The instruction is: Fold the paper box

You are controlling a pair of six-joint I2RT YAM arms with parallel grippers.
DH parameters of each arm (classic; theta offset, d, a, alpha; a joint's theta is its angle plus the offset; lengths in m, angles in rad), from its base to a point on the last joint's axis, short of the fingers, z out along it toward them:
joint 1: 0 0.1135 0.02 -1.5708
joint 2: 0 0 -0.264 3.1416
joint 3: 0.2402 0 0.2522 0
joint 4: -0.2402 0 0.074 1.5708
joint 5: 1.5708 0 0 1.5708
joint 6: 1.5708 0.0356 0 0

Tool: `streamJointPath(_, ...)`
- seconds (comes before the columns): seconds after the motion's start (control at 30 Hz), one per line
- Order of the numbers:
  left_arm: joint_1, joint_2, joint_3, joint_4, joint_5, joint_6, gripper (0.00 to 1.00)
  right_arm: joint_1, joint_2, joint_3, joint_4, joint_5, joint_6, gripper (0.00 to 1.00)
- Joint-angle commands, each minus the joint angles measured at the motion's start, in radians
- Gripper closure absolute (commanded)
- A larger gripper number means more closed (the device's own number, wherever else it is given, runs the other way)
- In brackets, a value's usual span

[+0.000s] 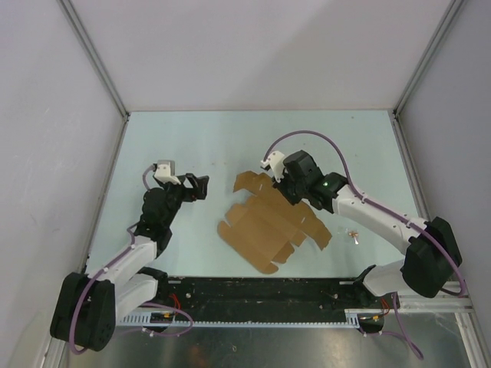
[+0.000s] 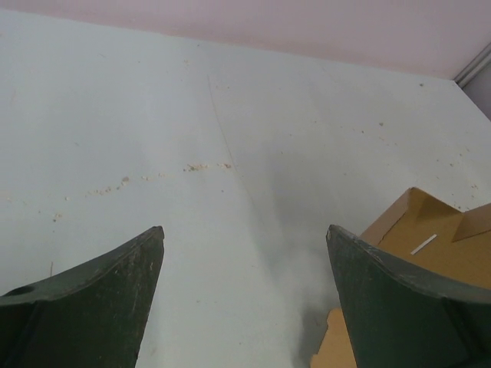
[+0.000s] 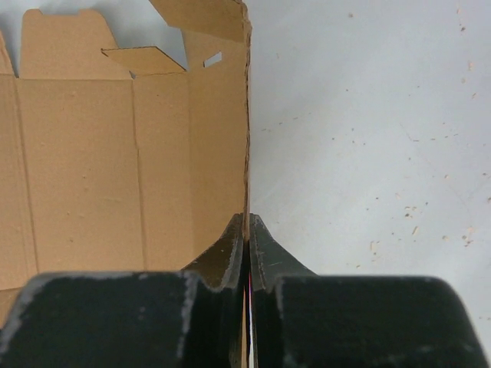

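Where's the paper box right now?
Top view: the paper box lies near the middle of the table, its far edge pinched by the right tool.

Top view: the right arm [image 1: 368, 211] covers the far right part of the paper box [image 1: 261, 226], so the grip there cannot be seen. A small object [image 1: 354, 236] on the tabletop [image 1: 192, 138] is too small to identify.

Right wrist view: the paper box is cut off at the left and top edges. Its upright panel is lost from sight between the fingers of the right hand [image 3: 247, 230].

Left wrist view: only a corner of the paper box shows, cropped right and below, partly behind the left hand [image 2: 244, 238].
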Motion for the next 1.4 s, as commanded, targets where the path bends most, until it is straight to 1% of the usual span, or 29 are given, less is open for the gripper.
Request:
streamJointPath(0.0,0.018,0.011,0.039,0.114,0.057,0.059,0.08,0.004,-0.050,-0.011,0.003,0.016,-0.128,0.95)
streamJointPath(0.07,0.021,0.015,0.044,0.117,0.099,0.056,0.08,0.000,-0.056,-0.011,-0.010,0.008,-0.162,0.94)
streamJointPath(0.17,0.034,0.060,0.065,0.123,0.175,0.030,0.08,0.004,-0.066,-0.011,-0.022,-0.027,-0.200,0.94)
streamJointPath(0.3,0.048,0.159,0.098,0.159,0.228,-0.020,0.09,0.056,-0.060,-0.022,-0.025,0.037,-0.217,0.95)
streamJointPath(0.37,0.048,0.196,0.108,0.186,0.229,-0.031,0.10,0.070,-0.045,-0.029,-0.022,0.059,-0.222,0.96)
streamJointPath(0.43,0.048,0.203,0.108,0.199,0.192,-0.042,0.16,0.084,-0.040,-0.051,0.021,0.108,-0.214,0.98)
streamJointPath(0.47,0.048,0.202,0.105,0.203,0.174,-0.042,0.27,0.079,-0.045,-0.057,0.039,0.112,-0.205,0.99)
streamJointPath(0.5,0.050,0.199,0.105,0.203,0.152,-0.039,0.30,0.073,-0.048,-0.068,0.065,0.108,-0.193,1.00)
streamJointPath(0.53,0.053,0.196,0.105,0.202,0.140,-0.036,0.30,0.061,-0.054,-0.074,0.079,0.105,-0.191,1.00)
streamJointPath(0.57,0.067,0.197,0.105,0.202,0.141,-0.039,0.27,0.058,-0.062,-0.081,0.093,0.111,-0.191,1.00)
streamJointPath(0.67,0.106,0.225,0.111,0.202,0.193,-0.066,0.27,0.041,-0.077,-0.095,0.133,0.097,-0.174,1.00)
streamJointPath(0.73,0.119,0.245,0.116,0.202,0.219,-0.080,0.23,0.033,-0.085,-0.094,0.151,0.070,-0.167,1.00)
streamJointPath(0.77,0.123,0.251,0.119,0.205,0.238,-0.082,0.12,0.032,-0.086,-0.094,0.164,0.077,-0.167,1.00)
streamJointPath(0.8,0.122,0.269,0.124,0.208,0.245,-0.080,0.07,0.033,-0.080,-0.095,0.177,0.111,-0.170,1.00)
streamJointPath(0.87,0.122,0.288,0.143,0.211,0.270,-0.080,0.02,0.045,-0.068,-0.094,0.184,0.154,-0.199,1.00)
streamJointPath(0.9,0.122,0.301,0.150,0.212,0.275,-0.082,0.01,0.049,-0.053,-0.094,0.179,0.186,-0.222,1.00)
streamJointPath(1.0,0.122,0.314,0.170,0.218,0.282,-0.080,0.00,0.062,-0.030,-0.095,0.170,0.218,-0.294,1.00)
streamJointPath(1.13,0.123,0.286,0.179,0.206,0.268,-0.083,0.00,0.053,-0.014,-0.098,0.207,0.223,-0.299,1.00)
streamJointPath(1.2,0.125,0.268,0.191,0.171,0.237,-0.094,0.00,0.052,-0.010,-0.098,0.223,0.227,-0.291,1.00)
streamJointPath(1.23,0.125,0.246,0.196,0.127,0.218,-0.102,0.00,0.052,-0.010,-0.098,0.225,0.227,-0.289,1.00)
streamJointPath(1.33,0.151,0.219,0.197,0.071,0.143,-0.172,0.00,0.049,-0.005,-0.098,0.231,0.237,-0.280,1.00)
streamJointPath(1.37,0.174,0.206,0.191,0.061,0.132,-0.225,0.00,0.047,-0.008,-0.098,0.234,0.235,-0.276,0.99)
